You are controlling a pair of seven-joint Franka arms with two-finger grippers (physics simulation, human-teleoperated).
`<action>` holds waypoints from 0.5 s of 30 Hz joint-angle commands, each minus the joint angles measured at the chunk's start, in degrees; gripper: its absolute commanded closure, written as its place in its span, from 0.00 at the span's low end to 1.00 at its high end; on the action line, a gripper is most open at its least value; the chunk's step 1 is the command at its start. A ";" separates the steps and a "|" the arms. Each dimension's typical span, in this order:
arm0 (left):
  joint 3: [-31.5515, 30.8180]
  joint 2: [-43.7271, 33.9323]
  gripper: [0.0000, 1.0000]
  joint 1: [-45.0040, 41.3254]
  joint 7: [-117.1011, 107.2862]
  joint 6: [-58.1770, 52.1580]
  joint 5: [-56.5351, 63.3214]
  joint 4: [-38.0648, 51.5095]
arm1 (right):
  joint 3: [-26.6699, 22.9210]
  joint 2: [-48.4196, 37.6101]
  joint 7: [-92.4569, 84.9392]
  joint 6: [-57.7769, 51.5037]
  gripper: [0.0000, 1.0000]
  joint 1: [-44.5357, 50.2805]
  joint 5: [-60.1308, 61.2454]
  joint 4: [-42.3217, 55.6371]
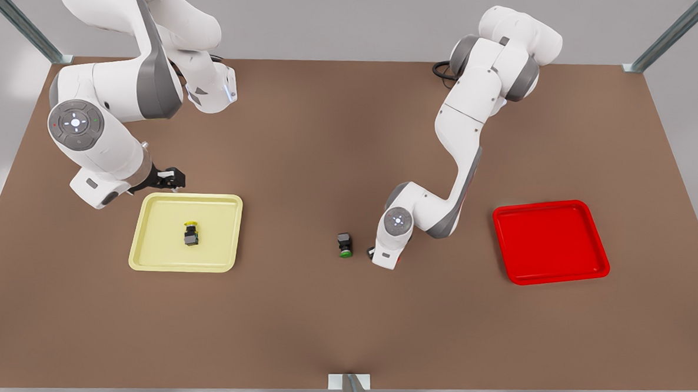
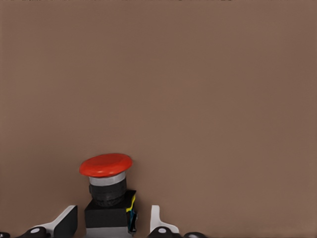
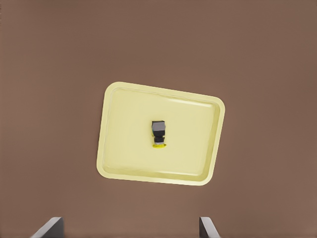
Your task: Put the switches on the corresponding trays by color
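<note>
since the yellow switch (image 1: 191, 234) already sits in the yellow tray (image 1: 146, 252) | left gripper (image 2: 113, 228) jaws straddle the red switch (image 2: 106, 186), not yet clamped: pinch the body, carry to the red tray (image 1: 549, 272) at 3 o'clock | right gripper (image 3: 130, 229) waits, jaws wide

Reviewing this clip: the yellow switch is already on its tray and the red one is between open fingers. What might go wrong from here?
1. The left end effector straddles the red switch low on its body with uneven gaps; closing may tip it.
2. The green switch lies close beside that arm and may get knocked.
3. The red tray sits well apart; a weak grip may drop the switch.

The right end effector waits open by the yellow tray.
</note>
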 commanded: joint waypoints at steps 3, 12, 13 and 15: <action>0.03 0.00 0.46 -0.08 0.00 0.00 0.15 0.00 | -0.08 0.00 0.00 0.00 0.00 0.00 0.00 0.00; -0.06 -0.18 0.50 0.01 0.00 -0.53 0.15 0.00 | 0.01 0.08 0.00 0.00 0.00 0.00 0.00 0.00; -0.06 -0.18 0.50 0.01 0.00 -0.53 0.15 0.00 | 0.01 0.08 0.00 0.00 0.00 0.00 0.00 0.00; -0.06 -0.18 0.50 -0.08 0.00 -0.53 0.15 0.09 | 0.01 0.17 0.00 0.00 0.00 0.00 0.00 0.00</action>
